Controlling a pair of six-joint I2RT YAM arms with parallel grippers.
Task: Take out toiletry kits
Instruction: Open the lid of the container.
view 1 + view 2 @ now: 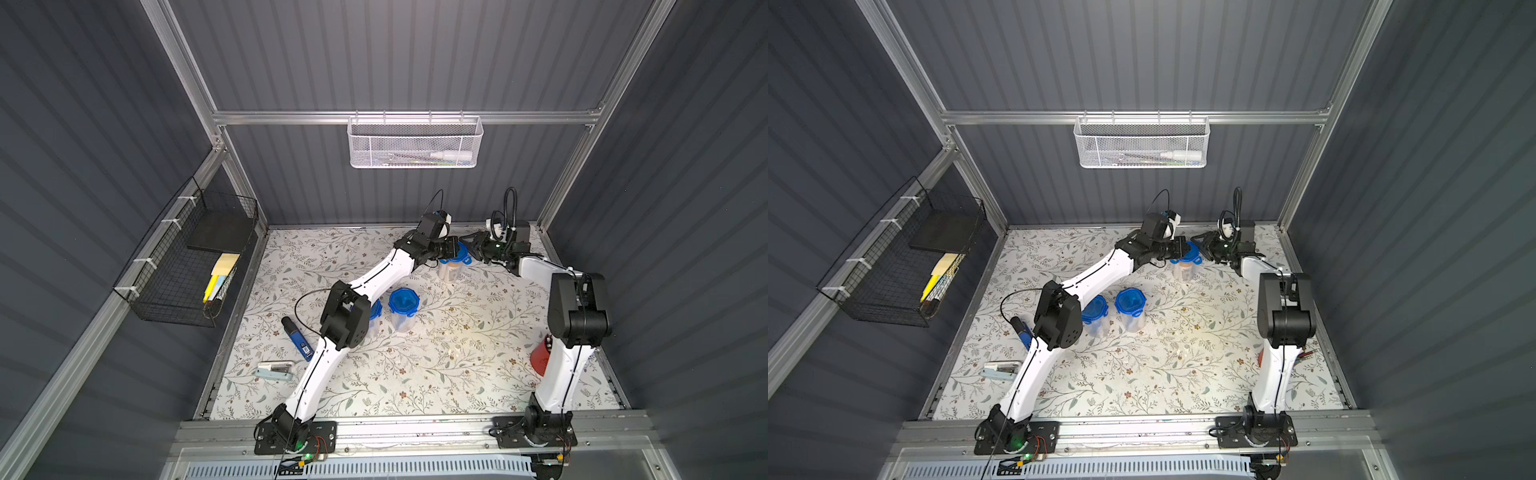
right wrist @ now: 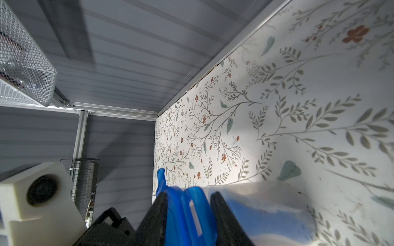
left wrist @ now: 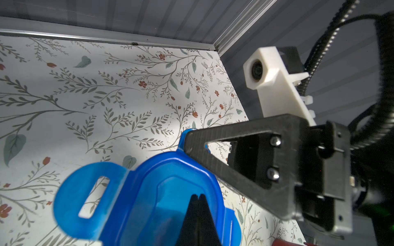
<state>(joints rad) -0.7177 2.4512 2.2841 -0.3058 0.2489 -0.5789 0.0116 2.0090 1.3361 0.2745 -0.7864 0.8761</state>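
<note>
Nearby, the left elbow [image 1: 345,313] partly hides a blue-lidded jar [image 1: 377,309].

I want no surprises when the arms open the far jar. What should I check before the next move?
1. Left gripper jaws shut, over the blue clip lid of the far clear plastic jar: ok.
2. Right gripper jaws straddle one blue clip flap of that lid: ok. Firm grip on it: cannot tell.
3. Jar upright on the floral-patterned table: ok.
4. Another clip flap already swung out: ok. Remaining clips: cannot tell.
5. Toiletry kit inside the jar: cannot tell.
6. Two other clear blue-lidded jars stand apart from both grippers: ok.
</note>
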